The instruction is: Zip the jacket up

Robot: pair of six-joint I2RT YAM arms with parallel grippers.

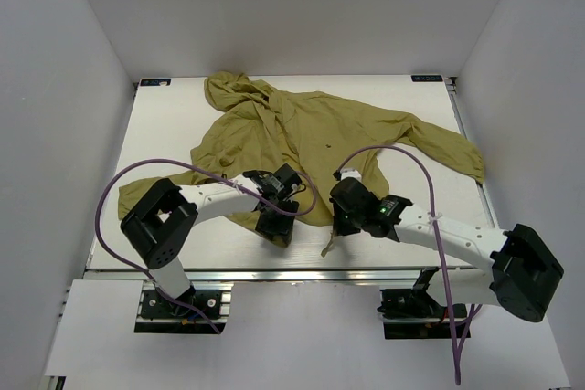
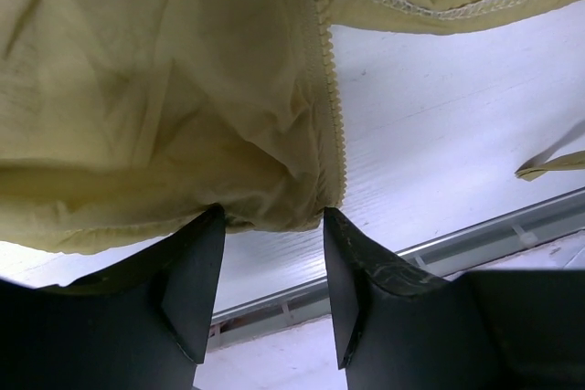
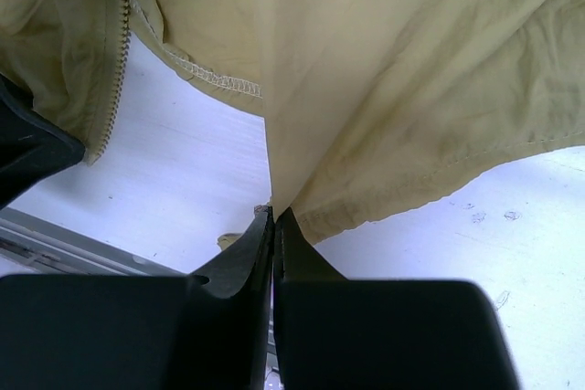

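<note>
Jacket [image 1: 311, 134] lying ahead of both grippers, hem pinched in the closed right gripper [image 3: 274, 218], zipper teeth [image 2: 334, 125] just ahead of the open left gripper [image 2: 271, 226]: thin fabric could slip or bunch, leaving the zipper halves misaligned.

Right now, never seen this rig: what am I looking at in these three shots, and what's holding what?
Two robot arms, each ending in a two-finger claw. The wide picture looks down from above and behind them; the other two come from a camera on each wrist. An olive-yellow jacket lies wrinkled on a white table. The right claw is shut, pinching the jacket's fabric near its hem. The left claw is open, straddling the hem by the zipper teeth, not closed on it.
</note>
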